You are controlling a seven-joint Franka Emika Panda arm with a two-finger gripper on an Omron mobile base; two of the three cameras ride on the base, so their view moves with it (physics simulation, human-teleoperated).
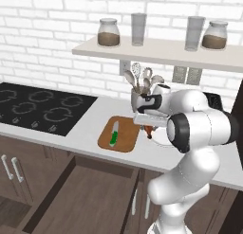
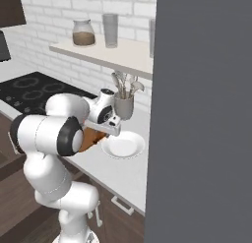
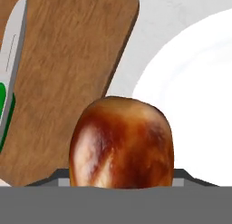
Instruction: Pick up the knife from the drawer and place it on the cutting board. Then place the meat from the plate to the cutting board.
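Knife (image 1: 114,135) on cutting board (image 1: 124,142) — plate (image 2: 123,145) just beside.

Mid-frame: knife (image 1: 114,135), green handle, flat on cutting board (image 1: 124,142). Lower left: drawer (image 1: 80,200) pulled open. Right of board: meat (image 1: 149,130) partly hidden behind arm (image 1: 197,129). Upper shelf (image 1: 161,52) w/ jars.

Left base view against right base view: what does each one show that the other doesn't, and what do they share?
Left base view alone: the knife lying on the board, and the open drawer below the counter.

Right base view alone: a big grey panel that blocks its right side.

Both: the meat raised under the end effector, the utensil cup, the cooktop, and the shelf with its jars.
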